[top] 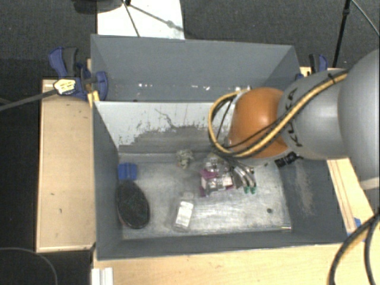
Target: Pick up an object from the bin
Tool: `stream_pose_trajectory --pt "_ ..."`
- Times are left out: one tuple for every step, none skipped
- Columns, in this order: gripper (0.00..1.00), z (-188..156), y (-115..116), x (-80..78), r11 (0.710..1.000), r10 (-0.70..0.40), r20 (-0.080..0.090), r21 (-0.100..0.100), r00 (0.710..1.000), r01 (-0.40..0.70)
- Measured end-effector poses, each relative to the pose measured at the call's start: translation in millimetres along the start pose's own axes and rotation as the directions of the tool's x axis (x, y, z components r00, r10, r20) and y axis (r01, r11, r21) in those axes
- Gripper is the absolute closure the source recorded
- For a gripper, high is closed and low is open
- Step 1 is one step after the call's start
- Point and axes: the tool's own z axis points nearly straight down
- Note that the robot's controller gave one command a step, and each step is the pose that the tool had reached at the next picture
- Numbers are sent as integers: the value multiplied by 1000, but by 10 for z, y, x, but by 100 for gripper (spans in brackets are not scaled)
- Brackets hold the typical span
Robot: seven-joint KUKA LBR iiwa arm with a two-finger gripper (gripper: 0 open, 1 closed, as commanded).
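Bin [110,159] walls of grey metal slope down to a scuffed floor, and we see the arm [332,120] come in from the right, low over that floor. An orange cover [255,120] sits on its wrist, with black and yellow cables [222,138] looping round the cover's left side. Under the cover the gripper [231,177] is down at the middle of the floor, a little right of centre. We cannot tell whether it is open or closed, because the cover and the cables hide most of it.

Right at the gripper, on its left side, lies a purple and white thing [211,180], small and blocky, and it seems to touch the gripper. We cannot make out whether it is gripped or only lies against it. Just to the right of it we see a few short green-tipped pieces [249,187] pointing down toward the front wall. We cannot say whether they are loose or part of the robot.

The other things lie apart from the gripper. A small grey lump [184,157] rests near the back wall, to the left of the gripper. A white packet [184,214] lies toward the front wall, below and left of the purple and white thing. Far to the left, a blue block [126,171] sits against the left wall, and a black oval thing [132,205] lies flat just in front of it, near the front left corner.
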Motion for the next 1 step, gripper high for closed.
stream_pose_trajectory --pt "100 -1594 121 -49 992 -127 4 3 992 127"
